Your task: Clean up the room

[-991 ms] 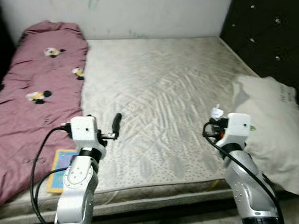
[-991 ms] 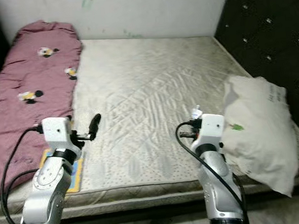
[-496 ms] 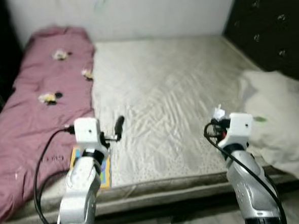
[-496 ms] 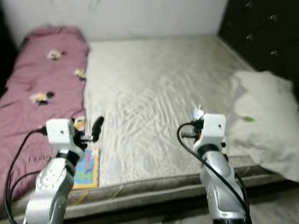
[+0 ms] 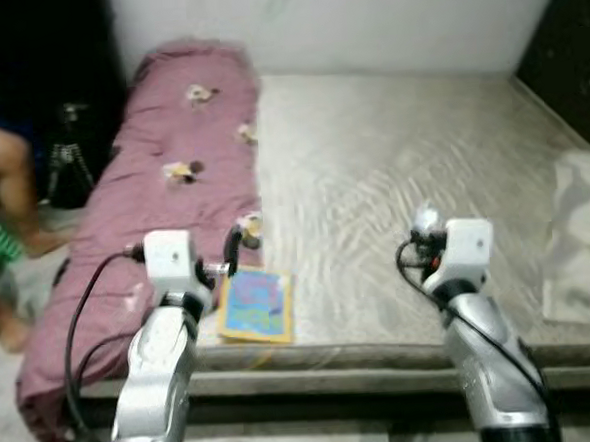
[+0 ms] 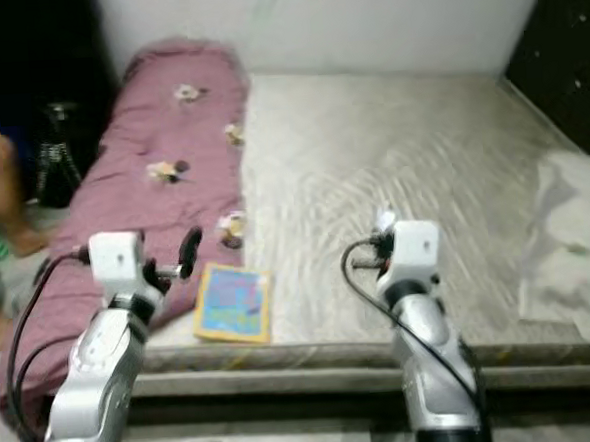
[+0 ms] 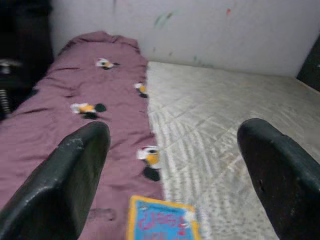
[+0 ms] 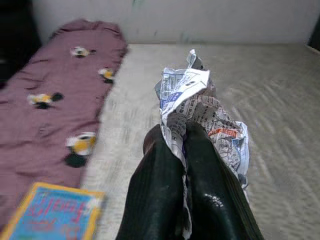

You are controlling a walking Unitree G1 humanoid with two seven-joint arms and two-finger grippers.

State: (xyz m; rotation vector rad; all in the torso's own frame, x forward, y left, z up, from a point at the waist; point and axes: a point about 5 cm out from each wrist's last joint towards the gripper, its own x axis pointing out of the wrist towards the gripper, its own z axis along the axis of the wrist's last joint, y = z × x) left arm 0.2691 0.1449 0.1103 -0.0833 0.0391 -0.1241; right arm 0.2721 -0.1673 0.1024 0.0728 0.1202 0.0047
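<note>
My right gripper (image 8: 182, 134) is shut on a crumpled newspaper ball (image 8: 200, 102), which sticks up past the black fingers. From the head, that gripper (image 5: 423, 225) is raised over the front part of the bare mattress (image 5: 392, 165). My left gripper (image 7: 175, 150) stands open with nothing between its fingers, held up above the mattress's front left corner. A colourful book with a yellow border (image 5: 256, 304) lies flat on the mattress, just right of my left gripper (image 5: 233, 251).
A maroon blanket with cartoon prints (image 5: 177, 168) runs along the mattress's left side. A white pillow (image 5: 582, 239) lies at the right edge. A person's bare leg (image 5: 7, 173) and a small black tripod (image 5: 67, 150) are on the floor at the left.
The camera has swung to the left, so the bed has shifted right and the person's leg and tripod have come into view. Both arms have moved with it, the paper still gripped.
</note>
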